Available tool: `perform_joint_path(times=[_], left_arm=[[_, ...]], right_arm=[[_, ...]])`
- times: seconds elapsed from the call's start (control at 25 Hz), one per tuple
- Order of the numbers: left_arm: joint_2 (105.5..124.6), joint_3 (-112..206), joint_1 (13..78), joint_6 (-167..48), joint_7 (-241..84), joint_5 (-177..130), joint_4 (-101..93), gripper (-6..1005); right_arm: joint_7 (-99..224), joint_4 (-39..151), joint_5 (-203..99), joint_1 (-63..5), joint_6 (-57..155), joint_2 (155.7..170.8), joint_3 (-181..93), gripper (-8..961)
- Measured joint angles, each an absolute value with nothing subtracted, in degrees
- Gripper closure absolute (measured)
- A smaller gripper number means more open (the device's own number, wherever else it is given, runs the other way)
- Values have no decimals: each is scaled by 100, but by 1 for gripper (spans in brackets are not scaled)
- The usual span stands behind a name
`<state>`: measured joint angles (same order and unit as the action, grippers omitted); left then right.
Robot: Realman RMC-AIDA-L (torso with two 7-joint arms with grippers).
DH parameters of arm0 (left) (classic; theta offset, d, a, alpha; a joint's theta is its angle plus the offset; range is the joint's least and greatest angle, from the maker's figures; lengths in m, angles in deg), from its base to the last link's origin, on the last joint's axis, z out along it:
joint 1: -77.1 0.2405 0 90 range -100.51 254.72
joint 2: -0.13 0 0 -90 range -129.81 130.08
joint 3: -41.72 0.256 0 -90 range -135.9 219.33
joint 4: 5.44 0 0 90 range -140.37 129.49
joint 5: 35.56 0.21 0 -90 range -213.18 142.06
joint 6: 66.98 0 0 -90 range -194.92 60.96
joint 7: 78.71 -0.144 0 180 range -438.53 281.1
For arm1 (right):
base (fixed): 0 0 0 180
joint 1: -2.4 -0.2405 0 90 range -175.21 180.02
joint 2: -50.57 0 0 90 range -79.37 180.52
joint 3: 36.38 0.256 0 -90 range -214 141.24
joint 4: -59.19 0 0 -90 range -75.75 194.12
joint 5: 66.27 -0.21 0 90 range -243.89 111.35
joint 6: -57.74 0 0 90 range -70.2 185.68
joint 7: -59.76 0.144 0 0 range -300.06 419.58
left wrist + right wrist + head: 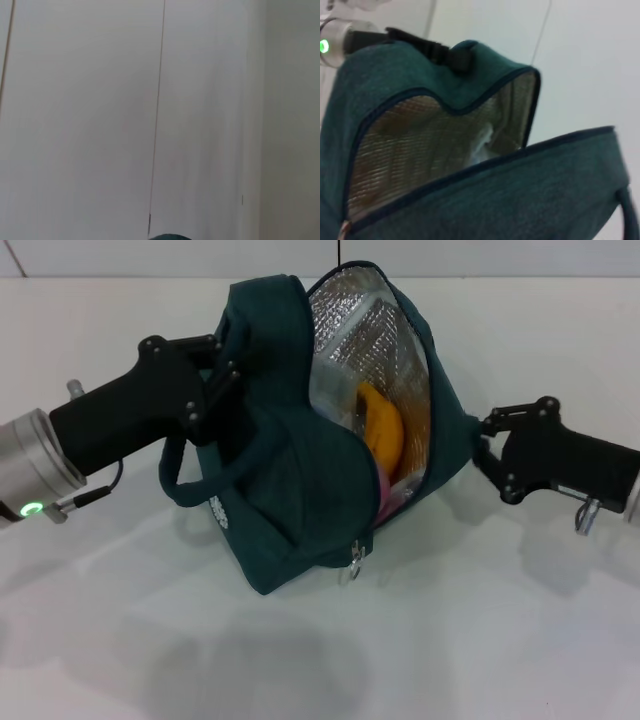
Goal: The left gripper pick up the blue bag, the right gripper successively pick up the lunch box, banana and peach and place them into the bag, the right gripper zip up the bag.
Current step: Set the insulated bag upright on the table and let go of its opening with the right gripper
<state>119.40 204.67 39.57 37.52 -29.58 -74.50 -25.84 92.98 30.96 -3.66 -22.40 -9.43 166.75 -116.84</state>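
The blue bag (290,470) stands tilted on the white table, its mouth open and its silver lining (355,330) showing. A yellow banana (383,430) lies inside, with a pink object (388,490) below it. I cannot tell whether the pink object is the peach or the lunch box. My left gripper (222,380) is shut on the bag's top edge and holds it up. My right gripper (482,440) is at the bag's right corner, touching or nearly touching it. The right wrist view shows the bag (520,200), its open mouth and lining (420,135). A sliver of the bag (170,237) shows in the left wrist view.
A carry handle (180,480) loops out at the bag's left. A metal zipper pull (354,562) hangs at the bag's lower front; the same zipper pull (343,228) shows in the right wrist view. The white table (450,640) spreads around.
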Motion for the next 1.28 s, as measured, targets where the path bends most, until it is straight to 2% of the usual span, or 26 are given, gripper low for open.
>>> perform_joint_path(times=[0.12,0.4,0.64,0.8,1.16,1.28], left_arm=[[11952,20466,3986,3752,-3083,-7428,-2438,931],[11964,20466,4296,3709,-3689,-7406,-1872,931],[11980,20460,4440,3132,-3823,-7408,-1326,931],[11987,20458,4461,2721,-4006,-7310,-973,931],[12018,20404,4448,2309,-4600,-7312,-474,913],[12018,20390,4455,2278,-4784,-7379,-353,880]], right_arm=[[8846,3273,-896,-2131,-1314,16675,-11739,859],[8805,3203,-1233,-1620,-2857,16591,-11611,888],[9981,2177,-894,-884,-3143,16458,-11519,888],[10279,1616,-612,-401,-3136,16512,-11248,889],[10545,1759,-602,-443,-2985,16526,-11093,882],[10689,1779,-498,-575,-2941,16470,-11081,870]])
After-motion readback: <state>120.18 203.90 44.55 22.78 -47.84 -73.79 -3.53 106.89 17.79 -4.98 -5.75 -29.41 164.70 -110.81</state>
